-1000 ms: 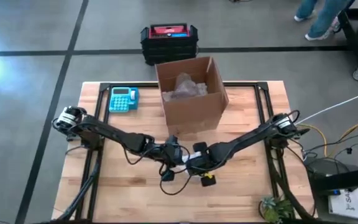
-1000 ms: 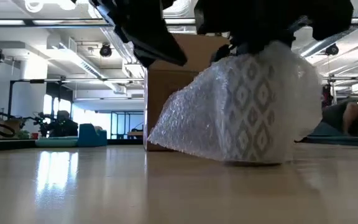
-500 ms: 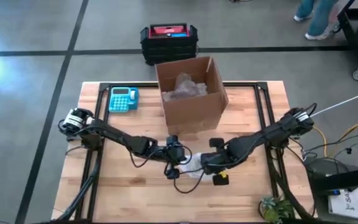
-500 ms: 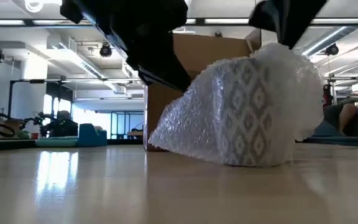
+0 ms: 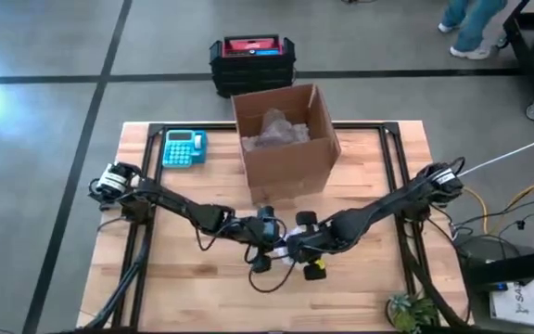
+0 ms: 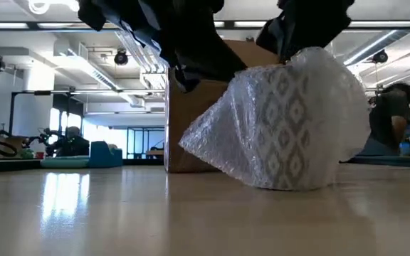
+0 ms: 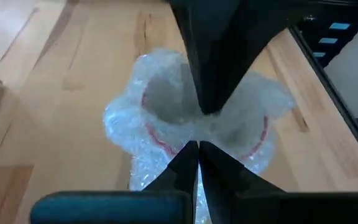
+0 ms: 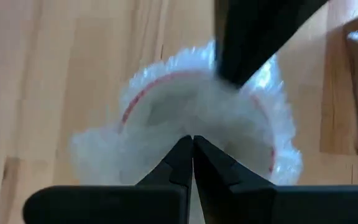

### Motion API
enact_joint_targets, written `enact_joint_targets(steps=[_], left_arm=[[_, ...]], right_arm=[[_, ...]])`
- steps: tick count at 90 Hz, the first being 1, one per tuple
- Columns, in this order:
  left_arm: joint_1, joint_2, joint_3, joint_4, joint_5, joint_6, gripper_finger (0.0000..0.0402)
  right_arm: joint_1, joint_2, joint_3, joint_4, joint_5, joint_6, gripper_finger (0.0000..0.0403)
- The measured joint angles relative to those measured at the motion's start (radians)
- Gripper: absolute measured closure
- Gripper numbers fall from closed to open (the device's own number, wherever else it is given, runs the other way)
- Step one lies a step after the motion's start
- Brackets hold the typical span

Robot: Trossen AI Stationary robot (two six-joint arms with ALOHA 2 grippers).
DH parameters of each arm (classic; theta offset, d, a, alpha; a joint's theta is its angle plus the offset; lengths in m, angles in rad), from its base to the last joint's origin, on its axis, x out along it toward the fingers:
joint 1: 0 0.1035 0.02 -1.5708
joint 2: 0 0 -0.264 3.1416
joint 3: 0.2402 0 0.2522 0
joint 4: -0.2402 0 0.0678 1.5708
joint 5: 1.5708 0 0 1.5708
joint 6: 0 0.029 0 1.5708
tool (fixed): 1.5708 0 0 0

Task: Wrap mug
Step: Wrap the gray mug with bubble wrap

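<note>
Fingers (image 7: 185,163) of both arms pinched closed above the bubble-wrapped mug (image 6: 290,128) — cardboard box (image 5: 284,139) just behind, calculator (image 5: 184,147) well apart.

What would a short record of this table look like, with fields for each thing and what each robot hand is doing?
wrapped item: grey-patterned mug standing upright inside clear bubble wrap
left hand: shut, fingertips pinched together above the mug's opening
right hand: shut, likewise poised at the wrapped rim
behind: open brown cardboard box
far corner: turquoise calculator
surface: light wooden table
</note>
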Motion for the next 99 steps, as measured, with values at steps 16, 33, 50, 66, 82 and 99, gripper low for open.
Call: enact_joint_targets(steps=[16, 33, 50, 66, 82, 99], left_arm=[[0.0, 0.052, 0.003, 0.055, 0.029, -0.003, 0.04], [0.002, 0.073, 0.006, 0.06, 0.023, -0.001, 0.0399], [0.002, 0.074, 0.004, 0.072, 0.02, -0.001, 0.0401], [0.002, 0.075, 0.004, 0.071, 0.021, -0.001, 0.0398], [0.002, 0.075, 0.003, 0.071, 0.021, 0.0, 0.04], [0.001, 0.075, 0.001, 0.071, 0.023, -0.001, 0.0398]], right_arm=[[-0.019, 0.0, -0.039, 0.093, -0.005, 0.0, 0.0403], [-0.025, -0.001, -0.008, 0.006, -0.003, 0.0, 0.0403], [-0.024, -0.025, 0.076, -0.072, 0.013, -0.013, 0.0403], [-0.026, -0.022, 0.058, -0.049, 0.056, -0.027, 0.0403], [-0.021, 0.006, 0.01, -0.03, 0.052, 0.016, 0.0403], [-0.016, 0.058, -0.022, 0.053, 0.055, 0.016, 0.0403]])
